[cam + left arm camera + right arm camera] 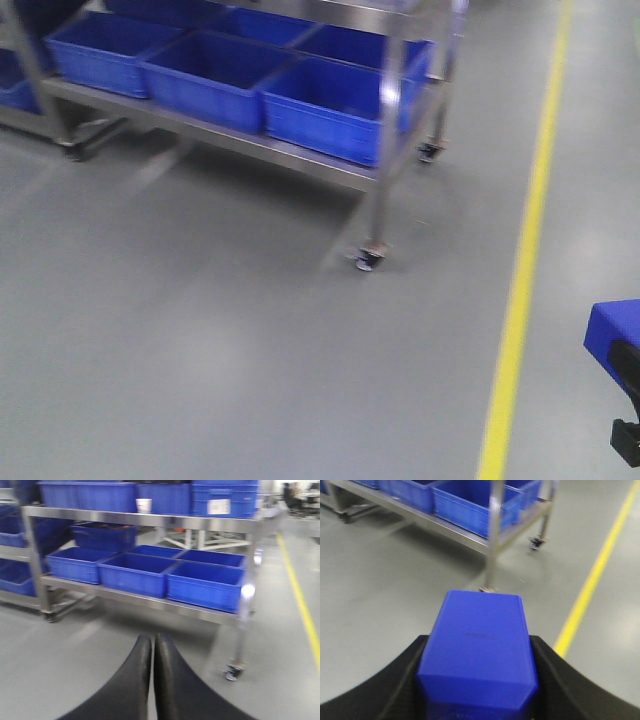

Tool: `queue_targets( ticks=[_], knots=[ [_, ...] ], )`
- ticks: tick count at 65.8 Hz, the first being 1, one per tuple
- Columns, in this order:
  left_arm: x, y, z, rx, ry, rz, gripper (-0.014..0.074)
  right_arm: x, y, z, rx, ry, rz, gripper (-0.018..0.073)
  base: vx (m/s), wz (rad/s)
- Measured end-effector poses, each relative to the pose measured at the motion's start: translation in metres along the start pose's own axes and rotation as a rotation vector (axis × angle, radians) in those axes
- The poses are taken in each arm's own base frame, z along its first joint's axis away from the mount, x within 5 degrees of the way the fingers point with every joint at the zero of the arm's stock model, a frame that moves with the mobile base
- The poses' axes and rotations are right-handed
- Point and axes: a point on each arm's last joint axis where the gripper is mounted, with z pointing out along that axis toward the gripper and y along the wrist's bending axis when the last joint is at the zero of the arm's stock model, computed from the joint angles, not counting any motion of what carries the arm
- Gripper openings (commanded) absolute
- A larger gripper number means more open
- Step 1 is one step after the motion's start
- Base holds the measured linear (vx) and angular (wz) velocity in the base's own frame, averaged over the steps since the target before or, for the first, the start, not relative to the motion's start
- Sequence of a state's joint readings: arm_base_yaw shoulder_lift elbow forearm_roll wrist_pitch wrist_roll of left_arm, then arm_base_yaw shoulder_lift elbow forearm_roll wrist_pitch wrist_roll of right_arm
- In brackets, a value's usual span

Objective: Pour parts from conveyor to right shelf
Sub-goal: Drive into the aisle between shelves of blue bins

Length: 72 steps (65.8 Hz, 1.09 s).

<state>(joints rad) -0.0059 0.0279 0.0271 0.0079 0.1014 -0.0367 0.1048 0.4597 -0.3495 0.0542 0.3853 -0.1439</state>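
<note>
The part, a bright-blue plastic block [477,645], sits between the black fingers of my right gripper [479,641], which is shut on it and holds it above the grey floor. In the front view the same block [612,335] shows at the right edge with the right gripper [627,385] partly cut off. My left gripper [152,639] is shut, its two black fingers pressed together with nothing between them. The conveyor and the right shelf are out of view.
A wheeled steel cart [300,152] with large blue bins [325,110] stands ahead on the glossy grey floor, one caster [365,258] nearest me. A yellow line [520,290] runs along the floor on the right. All views are motion-blurred.
</note>
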Motion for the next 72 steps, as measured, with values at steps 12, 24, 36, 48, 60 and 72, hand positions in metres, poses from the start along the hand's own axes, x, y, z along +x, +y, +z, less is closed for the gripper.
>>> queue_targets(
  ticks=[12, 24, 36, 48, 60, 72],
  knots=[
    [0.0000, 0.0000, 0.0000, 0.000, 0.000, 0.000, -0.0006, 0.0000, 0.0000, 0.0000, 0.000, 0.000, 0.000, -0.0009, 0.48, 0.80],
    [0.0000, 0.0000, 0.0000, 0.000, 0.000, 0.000, -0.0006, 0.0000, 0.0000, 0.0000, 0.000, 0.000, 0.000, -0.0009, 0.50, 0.76],
    [0.0000, 0.0000, 0.0000, 0.000, 0.000, 0.000, -0.0006, 0.0000, 0.0000, 0.0000, 0.000, 0.000, 0.000, -0.0009, 0.53, 0.66],
    [0.0000, 0.0000, 0.0000, 0.000, 0.000, 0.000, -0.0006, 0.0000, 0.0000, 0.0000, 0.000, 0.000, 0.000, -0.0009, 0.54, 0.51],
    [-0.0001, 0.0000, 0.0000, 0.000, -0.001, 0.000, -0.0006, 0.0000, 0.0000, 0.0000, 0.000, 0.000, 0.000, -0.0009, 0.59, 0.49],
    [-0.0001, 0.0000, 0.0000, 0.000, -0.001, 0.000, -0.0006, 0.0000, 0.0000, 0.0000, 0.000, 0.000, 0.000, -0.0009, 0.63, 0.50]
  ],
)
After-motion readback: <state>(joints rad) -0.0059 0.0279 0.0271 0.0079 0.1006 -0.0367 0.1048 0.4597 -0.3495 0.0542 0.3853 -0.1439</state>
